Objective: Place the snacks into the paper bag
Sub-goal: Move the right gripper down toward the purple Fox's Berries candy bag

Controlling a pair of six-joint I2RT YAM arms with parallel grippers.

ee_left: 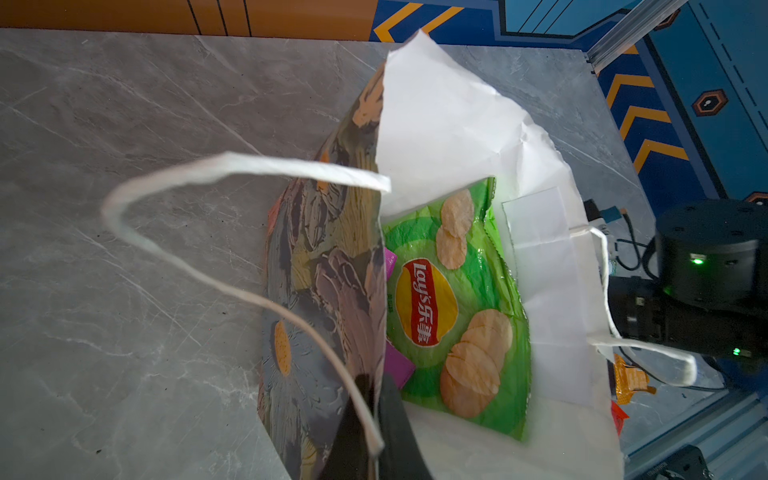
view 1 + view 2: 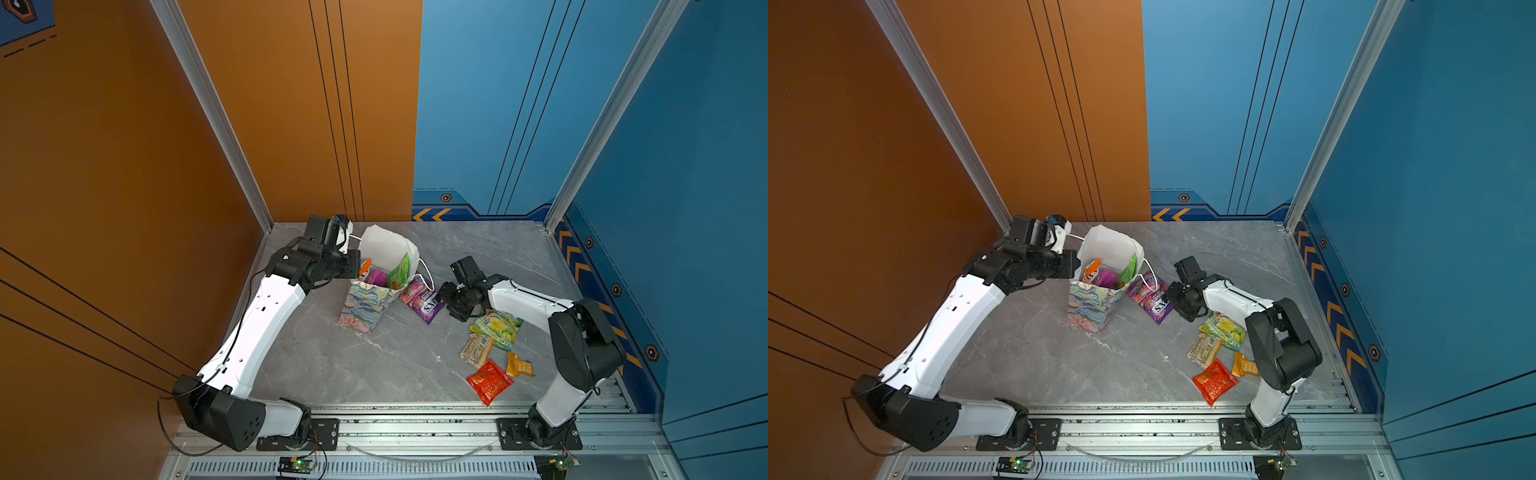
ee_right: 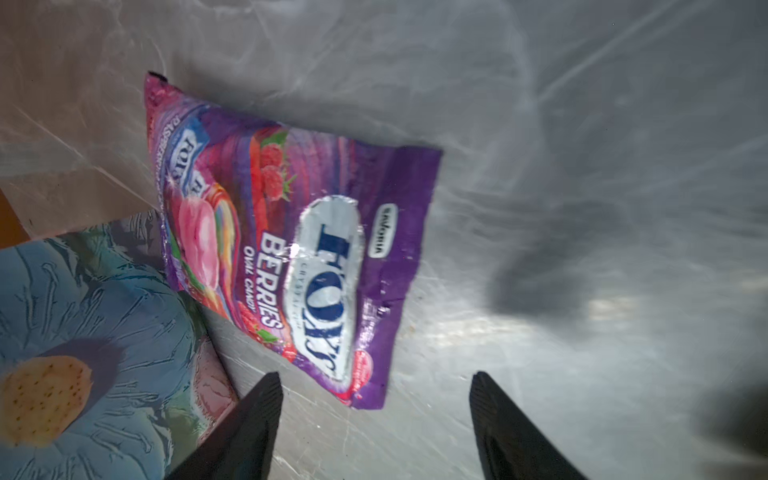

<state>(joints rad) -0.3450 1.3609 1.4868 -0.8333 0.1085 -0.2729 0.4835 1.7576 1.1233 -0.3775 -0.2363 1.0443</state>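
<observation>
Paper bag [image 2: 363, 305], upright, holds a green Lay's packet [image 1: 449, 299], a purple packet [image 2: 377, 277] and an orange packet [image 2: 365, 268]; the left gripper [image 1: 376, 399] clamps its rim. Beside it lies the purple Fox's packet [image 3: 299, 249], the right gripper [image 3: 374, 376] above, jaws apart.

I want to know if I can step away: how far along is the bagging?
Done: green Lay's, an orange packet and a magenta packet sit in the paper bag. In hand: left hand pinches the bag's rim; right hand, open, hovers by the purple Fox's packet beside it. Left: that, plus yellow-green packet, tan packet, small orange packet and red packet.
</observation>
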